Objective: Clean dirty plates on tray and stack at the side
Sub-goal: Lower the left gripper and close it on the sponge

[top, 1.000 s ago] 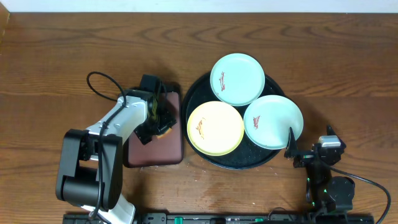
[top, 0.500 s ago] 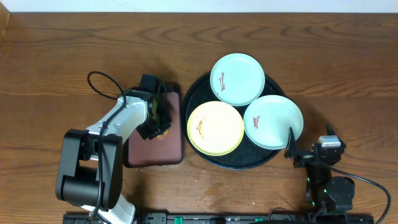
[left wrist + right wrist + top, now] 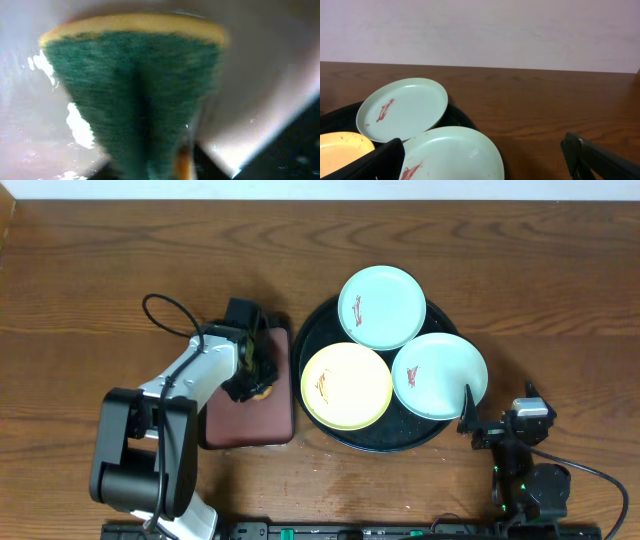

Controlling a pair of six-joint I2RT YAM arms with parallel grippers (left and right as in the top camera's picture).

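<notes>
Three plates lie on the round black tray [image 3: 312, 330]: a mint-blue plate [image 3: 381, 306] at the back, a yellow plate [image 3: 346, 385] at front left and a second mint-blue plate [image 3: 439, 375] at the right. Each has a reddish smear. My left gripper [image 3: 252, 373] is over the maroon tray [image 3: 245, 425], shut on a green and yellow sponge [image 3: 135, 85] that fills the left wrist view. My right gripper [image 3: 498, 408] is open and empty at the tray's front right. In the right wrist view the near mint-blue plate [image 3: 452, 152] lies between its fingers [image 3: 380, 160].
The maroon rectangular tray sits just left of the black tray. A black cable [image 3: 165, 315] loops left of the left arm. Brown wooden table [image 3: 120, 250] spreads behind and to both sides. A pale wall [image 3: 480, 30] shows beyond the table's far edge.
Almost nothing differs. My left gripper has shifted very slightly over the maroon tray with the sponge in it. The right arm and the plates have not moved.
</notes>
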